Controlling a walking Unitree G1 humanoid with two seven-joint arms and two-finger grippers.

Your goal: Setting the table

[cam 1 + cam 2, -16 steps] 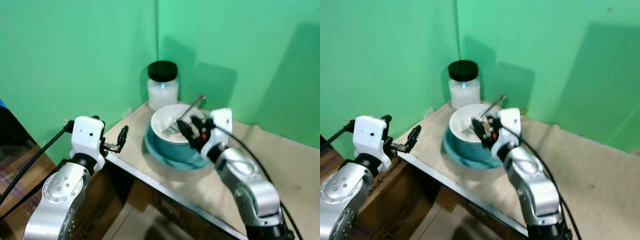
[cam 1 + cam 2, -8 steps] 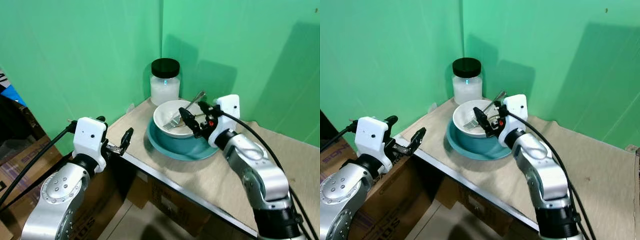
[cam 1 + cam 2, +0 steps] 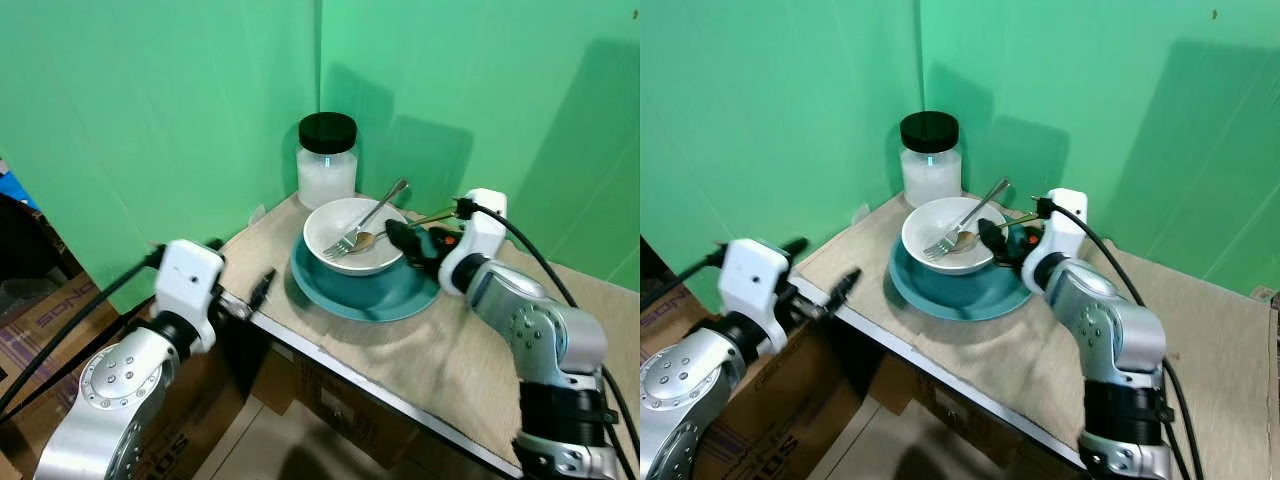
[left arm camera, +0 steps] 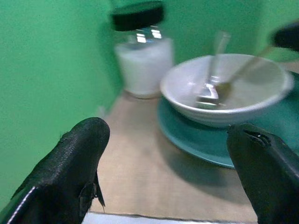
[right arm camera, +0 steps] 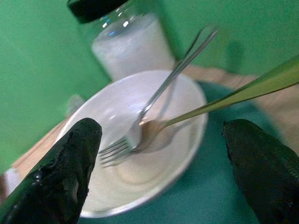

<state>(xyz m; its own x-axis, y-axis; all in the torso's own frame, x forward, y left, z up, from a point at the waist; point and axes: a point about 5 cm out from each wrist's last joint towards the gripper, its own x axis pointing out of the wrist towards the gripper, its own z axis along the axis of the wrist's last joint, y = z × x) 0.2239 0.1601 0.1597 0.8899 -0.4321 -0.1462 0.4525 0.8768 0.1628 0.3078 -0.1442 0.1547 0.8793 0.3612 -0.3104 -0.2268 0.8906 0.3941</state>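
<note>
A white bowl (image 3: 352, 240) sits on a teal plate (image 3: 372, 295) at the table's far left corner. Inside it lie a silver fork (image 3: 376, 214) and a gold-handled spoon (image 5: 154, 127). The spoon's handle (image 3: 425, 217) sticks out to the right, above my right gripper's fingers (image 5: 259, 163). My right gripper (image 3: 405, 245) is open, low over the plate just right of the bowl. Beyond the bowl stands a jar (image 3: 327, 160) of white contents with a black lid. My left gripper (image 3: 240, 268) is open at the table's left front edge, pointing at the bowl (image 4: 224, 88).
Beige cloth (image 3: 450, 350) covers the table, which has a metal front edge (image 3: 350, 365). Green backdrop walls (image 3: 150, 100) close in behind and to the left. Cardboard boxes (image 3: 60, 310) stand on the floor at left and under the table.
My right gripper has drawn back to the right from over the bowl, and the spoon now rests in the bowl beside the fork. The left gripper sank slightly at the table edge. The camera shifted.
</note>
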